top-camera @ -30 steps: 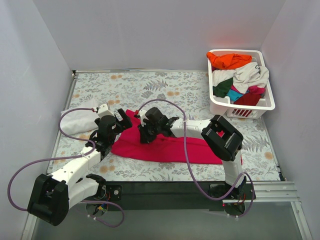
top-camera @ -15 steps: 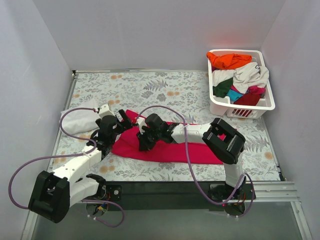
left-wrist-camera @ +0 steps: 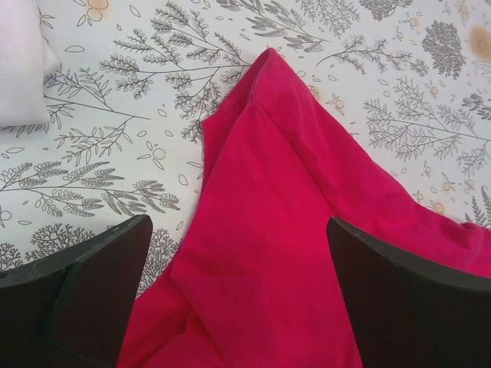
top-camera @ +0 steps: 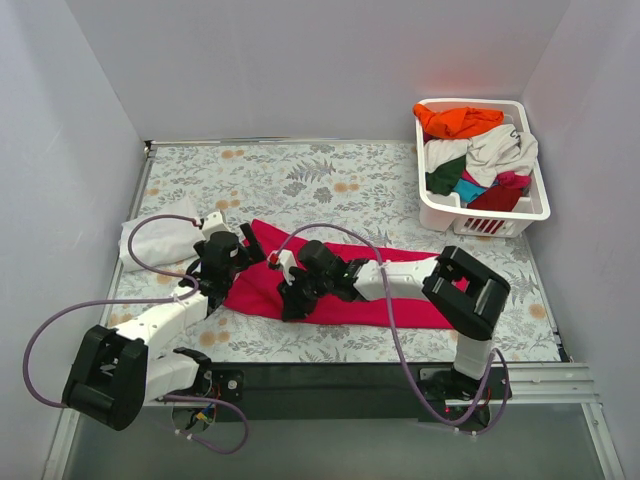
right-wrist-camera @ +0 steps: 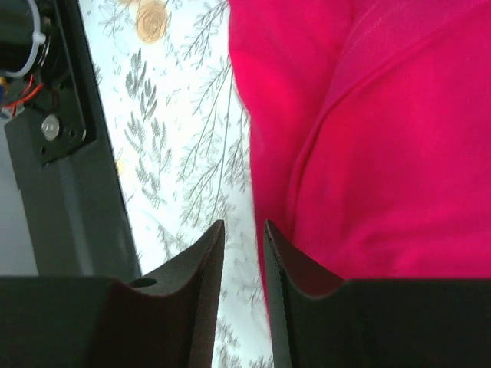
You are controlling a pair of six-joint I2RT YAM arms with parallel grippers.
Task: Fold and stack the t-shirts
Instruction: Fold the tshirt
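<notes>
Much of the crimson-pink t-shirt (top-camera: 345, 312) hides under the right arm (top-camera: 400, 278).

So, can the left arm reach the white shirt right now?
Probably yes: the left end effector hangs open over the crimson shirt, holding nothing, and only patterned tabletop lies between it and the white shirt.

Top external: fixed high behind both arm bases, tilted down over the whole bench (top-camera: 330, 165); the farthest view.
Left wrist: close above the crimson-pink shirt (left-wrist-camera: 276, 253), looking down through the left end effector (left-wrist-camera: 238, 287).
Right wrist: closer still, looking down past the right end effector (right-wrist-camera: 242, 257) at the shirt's edge.
Shared: all three show that shirt on the bench.
</notes>
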